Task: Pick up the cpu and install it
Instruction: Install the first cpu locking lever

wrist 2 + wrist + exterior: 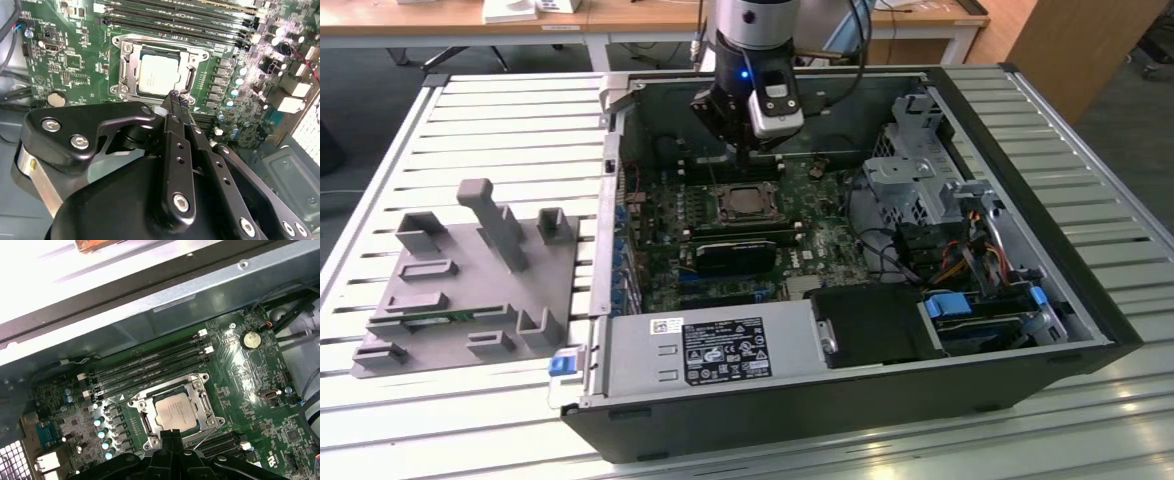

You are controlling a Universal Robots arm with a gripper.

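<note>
Hanging upright above the seated cpu (159, 75), the arm's jaws are pressed together, empty.

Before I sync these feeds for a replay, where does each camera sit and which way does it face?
Exterior view: off the arm, above, looking down on the open computer case; the arm and gripper show.
Second wrist view: on the arm, looking past the shut gripper at the cpu in its socket.
First wrist view: on the arm, facing the cpu; gripper tips show.
All share the cpu.

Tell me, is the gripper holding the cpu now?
No. In both wrist views the cpu lies in the socket, and the gripper fingers are shut on nothing.
</note>
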